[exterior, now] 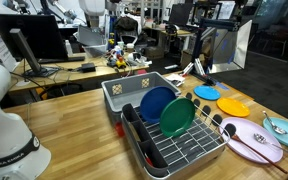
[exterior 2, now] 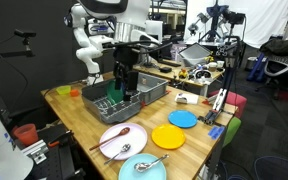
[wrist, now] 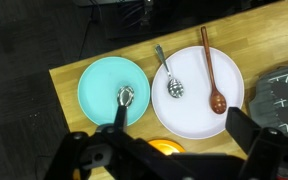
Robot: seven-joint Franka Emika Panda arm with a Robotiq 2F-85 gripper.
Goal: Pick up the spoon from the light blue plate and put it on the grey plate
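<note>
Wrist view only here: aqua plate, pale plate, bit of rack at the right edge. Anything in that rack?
Observer: Yes. The dish rack holds a dark blue plate and a green plate, both standing on edge.
Operator: More plates outside my frame?
Observer: One: a small bright blue plate lies flat beside the orange-yellow plate.
Operator: Arm height?
Observer: The gripper hangs clear of the tabletop. That camera sees it in front of the rack, so I can't tell what is under it.
</note>
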